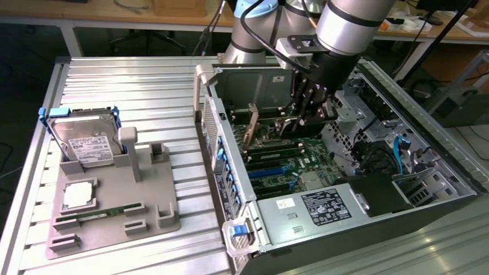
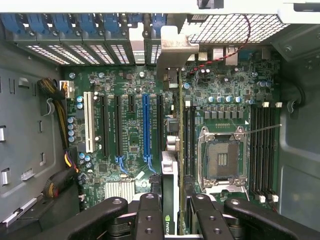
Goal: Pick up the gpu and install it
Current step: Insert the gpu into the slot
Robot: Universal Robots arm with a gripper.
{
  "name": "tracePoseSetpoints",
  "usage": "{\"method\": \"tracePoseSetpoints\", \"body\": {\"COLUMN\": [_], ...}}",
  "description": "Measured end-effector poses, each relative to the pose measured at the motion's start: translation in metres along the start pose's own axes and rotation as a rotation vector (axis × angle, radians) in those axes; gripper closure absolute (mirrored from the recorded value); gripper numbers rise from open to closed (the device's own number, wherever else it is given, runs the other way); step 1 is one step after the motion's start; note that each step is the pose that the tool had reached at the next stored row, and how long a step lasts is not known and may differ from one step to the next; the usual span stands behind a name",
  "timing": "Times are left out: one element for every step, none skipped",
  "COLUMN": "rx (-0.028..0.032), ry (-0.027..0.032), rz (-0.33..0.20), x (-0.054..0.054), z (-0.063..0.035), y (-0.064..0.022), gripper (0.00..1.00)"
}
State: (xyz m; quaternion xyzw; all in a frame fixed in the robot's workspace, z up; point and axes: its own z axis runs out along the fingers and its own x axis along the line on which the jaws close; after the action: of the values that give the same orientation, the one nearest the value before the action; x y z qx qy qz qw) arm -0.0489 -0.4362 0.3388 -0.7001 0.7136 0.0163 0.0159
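The gpu (image 1: 267, 123) stands on edge inside the open computer case (image 1: 229, 172), just above the motherboard (image 1: 283, 166). My gripper (image 1: 306, 114) reaches down into the case and is shut on the card's upper edge. In the wrist view the gpu (image 2: 170, 175) is edge-on, a thin strip between my two black fingers (image 2: 150, 215). My gripper (image 2: 175, 197) clamps it from both sides. The card's silvery end bracket (image 2: 172, 45) stands inside the case, with a gap between it and the case's rear slot openings. The card runs alongside the blue expansion slot (image 2: 146, 125), over a black slot beside it. Whether it is seated I cannot tell.
A grey fixture (image 1: 114, 200) on the slatted table holds a hard drive with blue rails (image 1: 88, 140), a processor chip (image 1: 79, 195) and a green memory stick (image 1: 99, 215). Inside the case are an open processor socket (image 2: 222, 160), a power supply (image 1: 324, 206) and cable bundles (image 2: 65, 165).
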Motion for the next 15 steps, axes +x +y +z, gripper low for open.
{"method": "tracePoseSetpoints", "body": {"rx": [0.0001,0.0,0.0,0.0,0.0,0.0,0.0,0.0001,0.0001,0.0,0.0002,0.0,0.0001,0.0,0.0], "ry": [0.0,-0.0001,0.0,0.0,-0.0001,0.0,0.0,-0.0001,-0.0001,-0.0001,-0.0004,-0.0002,-0.0001,0.0,0.0], "rz": [0.0,0.0,0.0,0.0,0.0,0.0,0.0,0.0,0.0,0.0,0.0,0.0,0.0,0.0,0.0], "x": [0.0,0.0,0.0,0.0,0.0,0.0,0.0,0.0,0.0,0.0001,0.0005,0.0016,0.0038,0.0056,0.0065], "z": [0.0,0.0,0.0,0.0,0.0,0.0,0.0,0.0,0.0001,0.0001,0.0005,0.0011,0.0019,0.0025,0.0029], "y": [0.0,0.0,0.0,0.0,0.0,0.0,0.0,0.0,0.0,0.0,0.0001,0.0,0.0,0.0,-0.0001], "gripper": [0.73,0.73,0.73,0.73,0.73,0.73,0.73,0.73,0.73,0.73,0.73,0.73,0.73,0.73,0.73]}}
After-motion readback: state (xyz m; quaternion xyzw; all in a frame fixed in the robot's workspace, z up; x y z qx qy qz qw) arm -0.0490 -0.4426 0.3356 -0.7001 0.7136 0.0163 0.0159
